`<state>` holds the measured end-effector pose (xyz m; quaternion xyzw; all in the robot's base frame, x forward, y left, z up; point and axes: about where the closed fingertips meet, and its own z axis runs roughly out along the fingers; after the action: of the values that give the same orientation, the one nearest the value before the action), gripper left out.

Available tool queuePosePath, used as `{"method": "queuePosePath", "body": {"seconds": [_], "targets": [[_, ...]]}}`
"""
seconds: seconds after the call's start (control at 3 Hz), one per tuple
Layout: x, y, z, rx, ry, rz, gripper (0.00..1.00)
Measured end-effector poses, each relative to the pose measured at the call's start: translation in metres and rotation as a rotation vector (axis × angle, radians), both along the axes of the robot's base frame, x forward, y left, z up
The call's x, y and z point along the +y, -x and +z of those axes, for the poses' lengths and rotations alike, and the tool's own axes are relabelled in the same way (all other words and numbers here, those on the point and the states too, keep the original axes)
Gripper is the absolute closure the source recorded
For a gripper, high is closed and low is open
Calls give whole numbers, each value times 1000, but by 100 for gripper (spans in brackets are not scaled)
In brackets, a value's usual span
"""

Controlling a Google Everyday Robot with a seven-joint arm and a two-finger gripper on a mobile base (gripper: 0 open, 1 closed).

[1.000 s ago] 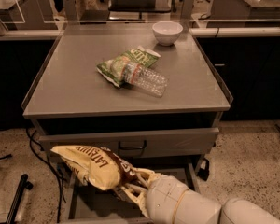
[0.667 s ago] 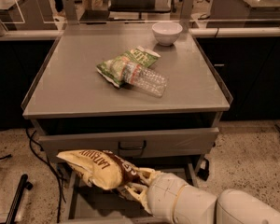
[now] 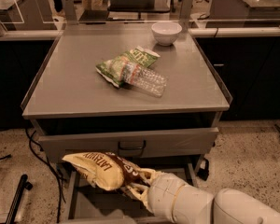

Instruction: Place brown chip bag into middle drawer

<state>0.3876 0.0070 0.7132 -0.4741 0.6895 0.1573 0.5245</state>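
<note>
the gripper [image 3: 136,186] pinches the dark end of the brown chip bag [image 3: 100,168], holding it over the open middle drawer [image 3: 91,205], seemingly clear of its floor. on the counter [image 3: 65,83], a green chip bag [image 3: 121,64] touches a water bottle [image 3: 147,80]; a white bowl [image 3: 166,32] sits near the back edge.

Brown bag [image 3: 105,169]: dark brown middle, tan-yellow end with dark lettering — clasped by the cream gripper [image 3: 133,184], low centre, over the drawer [image 3: 95,205], plain grey. Counter [image 3: 70,83]: grey. Green bag [image 3: 121,63]: green, white print. Bottle [image 3: 148,80]: clear. Bowl [image 3: 166,32]: white. Drawer front [image 3: 182,141] — grey, black handle [image 3: 131,148].
</note>
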Motion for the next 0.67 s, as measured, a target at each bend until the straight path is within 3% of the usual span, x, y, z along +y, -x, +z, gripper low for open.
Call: {"method": "queuePosePath", "body": {"seconds": [0.67], "targets": [[-32,-9,-57,-12,105,-21,100]]}}
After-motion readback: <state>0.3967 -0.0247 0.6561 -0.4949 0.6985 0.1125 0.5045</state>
